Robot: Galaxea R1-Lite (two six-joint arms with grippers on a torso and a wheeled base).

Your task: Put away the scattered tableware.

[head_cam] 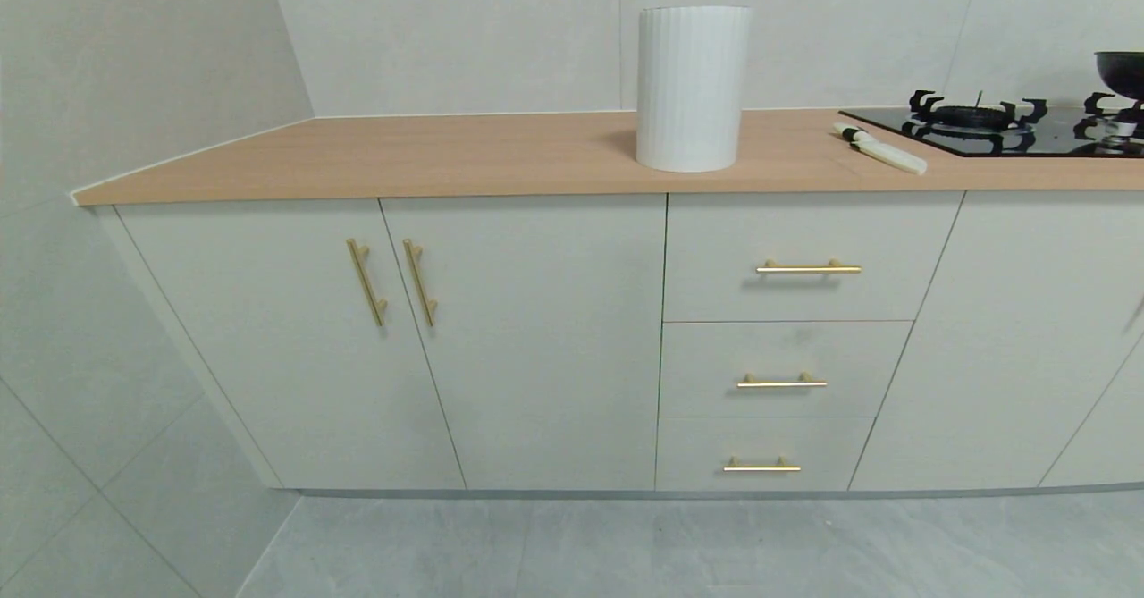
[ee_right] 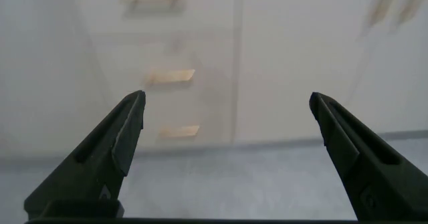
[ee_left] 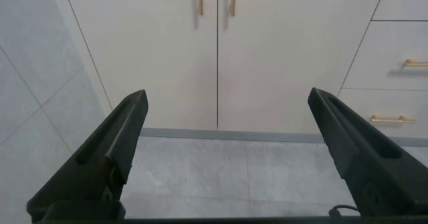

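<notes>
Tools hang low before the cabinet fronts (head_cam: 536,339), left tool (ee_left: 227,100) and right tool (ee_right: 227,98) both spread wide, empty. A pale utensil (head_cam: 880,148) lies on the counter (head_cam: 447,155) just beside the hob (head_cam: 983,124); the right arm would best rise above it, straddle its handle crosswise, then carry it to the ribbed white holder (head_cam: 690,88).

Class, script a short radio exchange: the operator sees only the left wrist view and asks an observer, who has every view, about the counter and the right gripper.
Operator: I see cabinet doors and floor. Anything on the counter?
Observer: A pale, knife-like utensil lies on the wooden counter beside the gas hob.
Operator: And the right gripper?
Observer: The right gripper is open, holding nothing, facing the drawers.
</notes>
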